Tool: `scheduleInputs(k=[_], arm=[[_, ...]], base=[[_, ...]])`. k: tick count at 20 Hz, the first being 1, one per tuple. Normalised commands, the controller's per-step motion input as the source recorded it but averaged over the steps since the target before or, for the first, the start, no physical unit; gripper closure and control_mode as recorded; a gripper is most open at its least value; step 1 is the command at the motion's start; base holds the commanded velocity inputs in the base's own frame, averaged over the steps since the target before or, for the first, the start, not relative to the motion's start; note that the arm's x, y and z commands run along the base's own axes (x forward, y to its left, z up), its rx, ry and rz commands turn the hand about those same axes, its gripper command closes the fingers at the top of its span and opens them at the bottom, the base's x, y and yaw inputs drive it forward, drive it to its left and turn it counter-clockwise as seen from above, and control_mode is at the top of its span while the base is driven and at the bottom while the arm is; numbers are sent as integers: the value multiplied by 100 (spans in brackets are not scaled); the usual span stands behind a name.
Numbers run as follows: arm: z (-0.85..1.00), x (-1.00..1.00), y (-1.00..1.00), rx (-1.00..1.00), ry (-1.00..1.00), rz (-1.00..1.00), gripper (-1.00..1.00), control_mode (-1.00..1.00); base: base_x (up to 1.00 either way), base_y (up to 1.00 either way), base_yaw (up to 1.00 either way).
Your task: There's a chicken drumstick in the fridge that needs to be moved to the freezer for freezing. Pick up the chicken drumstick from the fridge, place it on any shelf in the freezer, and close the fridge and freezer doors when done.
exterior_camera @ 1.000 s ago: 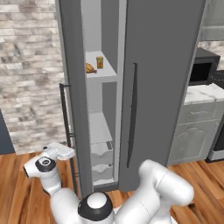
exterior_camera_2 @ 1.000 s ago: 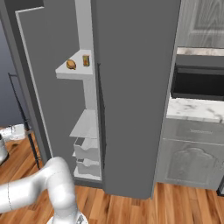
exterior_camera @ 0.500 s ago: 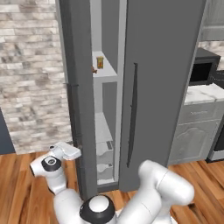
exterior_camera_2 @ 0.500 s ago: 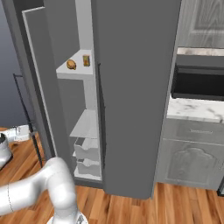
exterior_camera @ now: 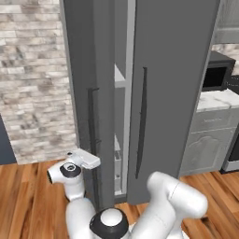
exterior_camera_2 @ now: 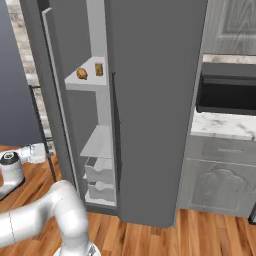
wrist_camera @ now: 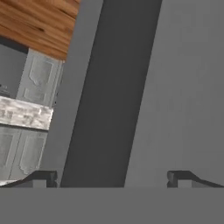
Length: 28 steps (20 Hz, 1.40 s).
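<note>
- One big step looks finished: the chicken drumstick (exterior_camera_2: 82, 73) lies on the upper shelf (exterior_camera_2: 90, 83) of the freezer (exterior_camera_2: 97, 40), just beside one small orange carton (exterior_camera_2: 99, 69), not touching it.
- Shut flush, as far as I can judge, is the fridge door (exterior_camera_2: 155, 100), so that part seems done too.
- Left to do: the freezer door (exterior_camera_2: 52, 95) stands ajar, with a gap that shows the shelves in the right base view and only a slim strip in the left base view.
- My gripper (wrist_camera: 111, 178) sits low at the outer face of that door, close to its bar handle (exterior_camera: 93, 140). The fingertips (wrist_camera: 43, 177) are spread wide with nothing between them, and grey door surface lies ahead.
- I judge that pushing this door home is what remains.
- Counted: one drumstick, one carton, two doors, two bar handles with the second (exterior_camera: 141, 121) on the fridge door, two flat shelves in the freezer, and a stack of drawers (exterior_camera_2: 100, 172) below them whose number I cannot tell.
</note>
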Motion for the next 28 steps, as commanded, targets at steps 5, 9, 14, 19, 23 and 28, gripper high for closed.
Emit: scheduleInputs(k=[5,9,14,19,23,28], arm=[[0,28,-50,6,-1,2,-100,-100],[0,36,-35,5,-5,3,-100,-100],[0,42,-30,4,-3,5,-100,-100],[0,41,-32,4,-1,7,-100,-100],[0,42,-27,4,0,6,-100,-100],[0,54,-17,2,1,4,-100,-100]], base=[[0,0,0],[0,0,0],[0,0,0],[0,0,0],[0,0,0],[0,0,0]])
